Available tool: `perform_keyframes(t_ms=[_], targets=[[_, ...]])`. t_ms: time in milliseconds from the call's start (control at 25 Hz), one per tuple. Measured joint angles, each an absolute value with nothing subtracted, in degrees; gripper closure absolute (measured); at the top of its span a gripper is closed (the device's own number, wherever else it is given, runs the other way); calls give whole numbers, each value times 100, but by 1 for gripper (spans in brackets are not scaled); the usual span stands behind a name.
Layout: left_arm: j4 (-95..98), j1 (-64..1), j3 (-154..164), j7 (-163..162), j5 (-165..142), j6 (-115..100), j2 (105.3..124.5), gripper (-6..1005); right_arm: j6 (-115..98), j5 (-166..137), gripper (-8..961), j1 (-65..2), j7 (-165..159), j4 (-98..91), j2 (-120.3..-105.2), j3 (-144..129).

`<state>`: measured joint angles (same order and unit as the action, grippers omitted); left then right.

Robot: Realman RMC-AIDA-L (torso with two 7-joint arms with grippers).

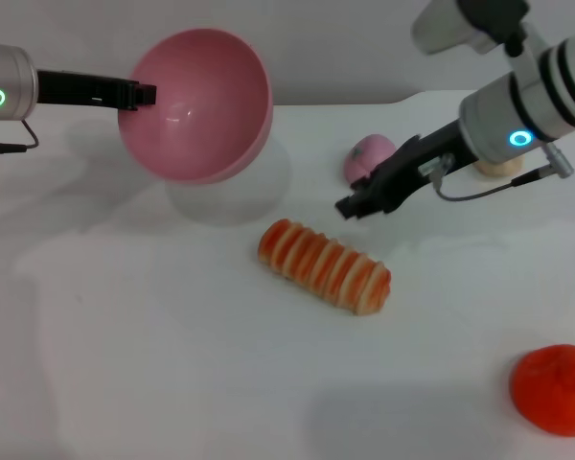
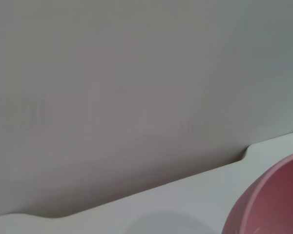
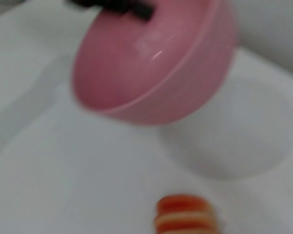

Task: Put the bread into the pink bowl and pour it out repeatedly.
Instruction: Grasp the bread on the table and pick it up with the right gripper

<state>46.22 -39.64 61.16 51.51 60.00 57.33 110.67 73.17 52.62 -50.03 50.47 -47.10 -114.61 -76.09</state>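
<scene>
The fingers of the left gripper pinch the near rim of the pink bowl and hold it in the air above the far left part of the white worktop; the bowl is tipped steeply so its open mouth faces the head camera, and its inside shows nothing in it. Its soft shadow falls on the worktop right beneath it. The fingers of the right gripper hover above the worktop with nothing between them, and whether they stand wide or narrow I cannot tell; their dark tips hang just beyond the bread and a little to its right, clear of it. The bread lies on the worktop near the middle, striped top up, set at a slant with one end nearer the bowl and the other nearer the front right. Behind the right gripper sits a small pink peach-like toy, partly covered by the arm, and a small beige lump shows past the wrist. A flat orange-red round thing lies at the front right corner, well apart from the bread
</scene>
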Motion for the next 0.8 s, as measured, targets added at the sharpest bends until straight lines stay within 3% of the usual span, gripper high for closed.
perform_keyframes(t_ms=[440,560,800], targets=[[4632,-3928,6129,5282,6000,5711,11169,951,7541,4415,582,-5295,5046,-4552,-11877,-7722],[4632,-3913,6150,5327,6000,5706,11199,951,7373,4455,422,-5382,5066,-4325,-11890,-7839],[4632,-3902,6133,5461,6002,5711,11254,951,7133,4599,289,-5418,5068,-4234,-11917,-8044]])
